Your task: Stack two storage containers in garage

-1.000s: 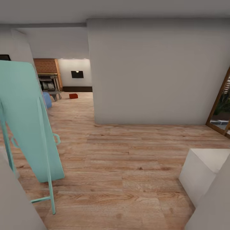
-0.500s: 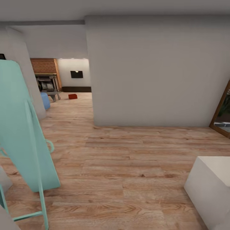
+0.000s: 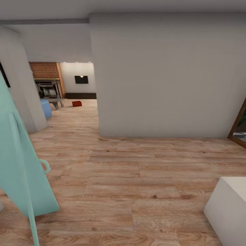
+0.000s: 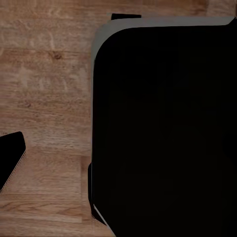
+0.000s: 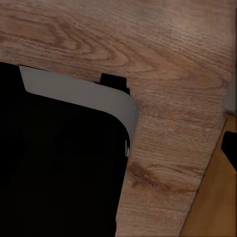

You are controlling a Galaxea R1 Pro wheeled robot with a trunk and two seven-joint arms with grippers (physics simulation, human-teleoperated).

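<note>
A: Where is the red box?
B: One storage container (image 3: 77,103) sits far off on the wood floor (image 3: 136,177), near the fireplace (image 3: 48,87).
A: And the fingers?
B: They're visible, black against the wood floor.

Light wood plank floor (image 3: 136,177) runs from the hallway into the far living room, where one orange-red container (image 3: 77,103) sits on the boards near a blue seat (image 3: 45,108). A turquoise stand (image 3: 20,164) and a white block (image 3: 229,208) rest on the near floor.
</note>
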